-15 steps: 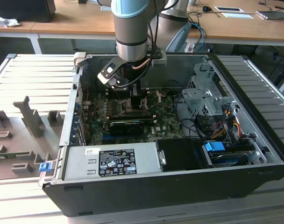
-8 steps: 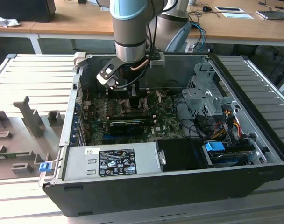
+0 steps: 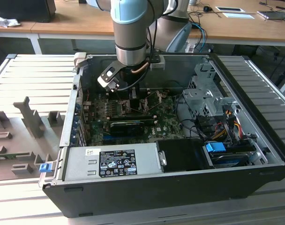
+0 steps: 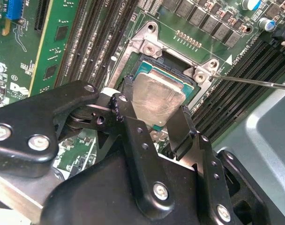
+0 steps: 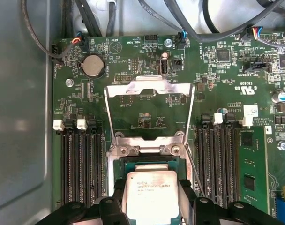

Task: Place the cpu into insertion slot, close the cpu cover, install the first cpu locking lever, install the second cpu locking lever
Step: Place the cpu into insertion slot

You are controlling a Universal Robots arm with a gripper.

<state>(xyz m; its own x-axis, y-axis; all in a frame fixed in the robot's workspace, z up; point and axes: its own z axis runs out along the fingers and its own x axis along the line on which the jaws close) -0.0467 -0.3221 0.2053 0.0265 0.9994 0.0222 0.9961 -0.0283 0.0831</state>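
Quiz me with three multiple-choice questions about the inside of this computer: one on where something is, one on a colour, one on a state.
1. Where is the silver chip?
A. Between the fingers of the gripper, at the socket
B. Dropped far from the socket
C. Stuck to the cover

2. What colour is the circuit board?
A. Red
B. Green
C. White

3. How is the metal cover?
A. Shut over the chip
B. Flipped open
C. Bent in half

Answers:
1 A, black fingers flank the chip in both wrist views.
2 B, the board is green all around the socket.
3 B, the cover stands swung back and the board shows through its window.
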